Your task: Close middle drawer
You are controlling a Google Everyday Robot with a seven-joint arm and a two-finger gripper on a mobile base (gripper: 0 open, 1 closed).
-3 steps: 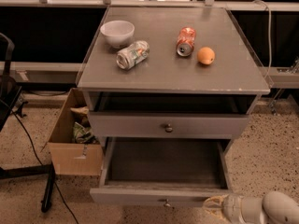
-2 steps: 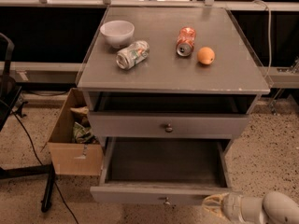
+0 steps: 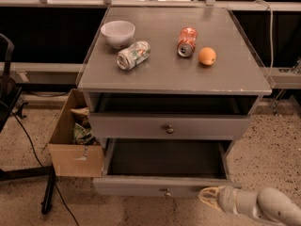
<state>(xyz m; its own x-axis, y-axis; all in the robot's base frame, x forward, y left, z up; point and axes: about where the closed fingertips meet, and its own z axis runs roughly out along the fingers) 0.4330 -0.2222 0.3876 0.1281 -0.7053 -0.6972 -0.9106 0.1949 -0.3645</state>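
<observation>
The grey cabinet (image 3: 174, 76) has two drawers showing. The middle drawer (image 3: 162, 185) is the lower one. It is pulled far out, its dark grey inside is open to view, and a small round knob (image 3: 165, 191) sits at the centre of its front. The drawer above it (image 3: 169, 125) stands out only a little. My gripper (image 3: 210, 197) is at the bottom right, low, just in front of the right end of the middle drawer's front panel. Whether it touches the panel is unclear.
On the cabinet top lie a white bowl (image 3: 117, 32), a crushed can (image 3: 133, 55), a red can (image 3: 186, 41) and an orange (image 3: 207, 56). An open cardboard box (image 3: 75, 140) stands on the floor at the left. A dark stand leg and cable (image 3: 47, 192) lie further left.
My gripper has crept slightly forward towards the middle drawer's front. The drawer has moved partly in.
</observation>
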